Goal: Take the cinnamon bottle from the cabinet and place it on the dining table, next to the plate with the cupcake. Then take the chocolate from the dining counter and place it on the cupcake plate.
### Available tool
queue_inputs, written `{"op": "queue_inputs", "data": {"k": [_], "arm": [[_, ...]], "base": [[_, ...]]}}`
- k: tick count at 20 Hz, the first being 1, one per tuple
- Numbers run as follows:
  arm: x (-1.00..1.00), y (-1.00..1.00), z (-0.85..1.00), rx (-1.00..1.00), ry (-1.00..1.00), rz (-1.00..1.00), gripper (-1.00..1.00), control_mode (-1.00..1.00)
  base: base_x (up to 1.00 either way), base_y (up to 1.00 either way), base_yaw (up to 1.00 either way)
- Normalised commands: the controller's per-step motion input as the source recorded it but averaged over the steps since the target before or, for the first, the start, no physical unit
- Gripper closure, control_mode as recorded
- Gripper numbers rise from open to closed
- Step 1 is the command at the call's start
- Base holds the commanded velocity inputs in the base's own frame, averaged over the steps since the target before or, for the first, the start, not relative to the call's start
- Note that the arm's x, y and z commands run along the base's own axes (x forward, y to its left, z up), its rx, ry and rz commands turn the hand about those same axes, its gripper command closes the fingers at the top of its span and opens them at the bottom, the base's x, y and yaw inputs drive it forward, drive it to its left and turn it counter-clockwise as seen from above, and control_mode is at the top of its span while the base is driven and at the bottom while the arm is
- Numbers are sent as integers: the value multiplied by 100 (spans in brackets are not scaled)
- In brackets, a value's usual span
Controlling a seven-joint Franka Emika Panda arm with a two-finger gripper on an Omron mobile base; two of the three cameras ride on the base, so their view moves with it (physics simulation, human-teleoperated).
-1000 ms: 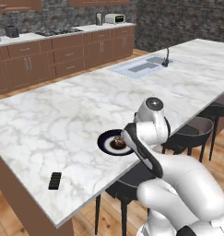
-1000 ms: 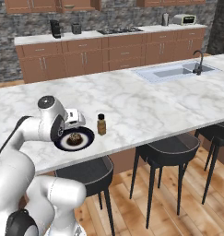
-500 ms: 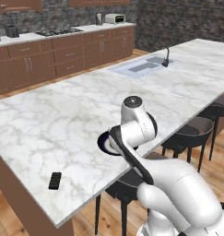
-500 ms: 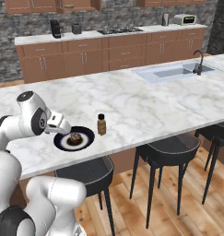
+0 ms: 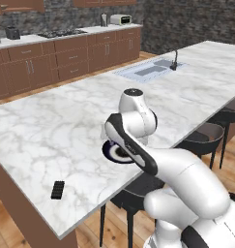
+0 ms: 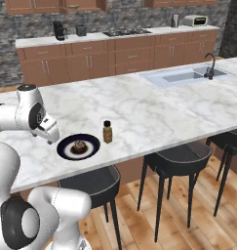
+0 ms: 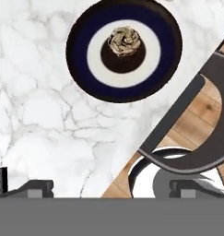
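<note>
Standing on the very large white marble dining table with grey veins [image 6: 154, 105], the small tan-brown cinnamon bottle with a round black cap [image 6: 107, 132] is seen upright just beside the small round dark navy plate with a pale inner ring [image 6: 66, 149], on the side toward the sink. The small dark brown cupcake [image 6: 79, 146] is carried at the middle of that plate, and in the hand view a paler swirl is shown on its top. The small flat black grooved chocolate bar [image 5: 57, 189] is left lying on the marble near the slab's front edge, well apart from the plate (to the left of it in the left base view). The white arm's two-finger gripper [image 7: 111, 186] is held above the table edge beside the plate, pointed down, and its dark fingertips [image 7: 37, 186] are set wide apart with nothing between them; marble, wood floor and a black round-seated bar stool [image 7: 191, 152] are seen under it. Reddish-brown wooden cabinets with grey bar handles [image 6: 110, 58] are lined along the back wall, and a recessed grey sink with a dark tap [image 6: 181, 75] is set in the far part of the slab.
</note>
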Motion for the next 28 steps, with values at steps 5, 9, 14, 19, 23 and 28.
{"op": "queue_inputs", "data": {"k": [5, 9, 14, 19, 23, 28], "arm": [[-17, 69, -20, 18, 2, -6, -100, -100], [-2, 68, -20, 9, 6, -8, -100, -100], [-4, 71, -22, 0, 15, -8, -100, -100], [0, 66, -31, -2, 16, -10, -100, -100], [-8, 58, -32, -9, 9, -1, -100, -100], [-13, 46, -31, -15, 5, 0, -100, -100]], "base": [[0, 0, 0], [0, 0, 0], [0, 0, 0], [0, 0, 0], [0, 0, 0], [0, 0, 0]]}}
